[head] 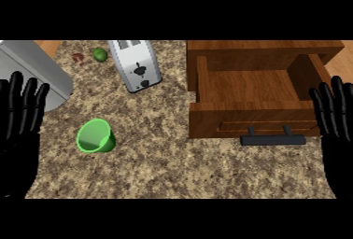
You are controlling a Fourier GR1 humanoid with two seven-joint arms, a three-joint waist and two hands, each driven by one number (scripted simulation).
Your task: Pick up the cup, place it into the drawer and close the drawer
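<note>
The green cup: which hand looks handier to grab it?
Probably the left hand: the green cup lies on the counter's left side, close by it. The right hand rests beside the open drawer.

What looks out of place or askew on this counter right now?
The green plastic cup lies tipped on its side on the speckled counter, its mouth turned up toward the view. The silver toaster sits at a slant. The wooden drawer stands open. Nothing looks spilled or damaged.
</note>
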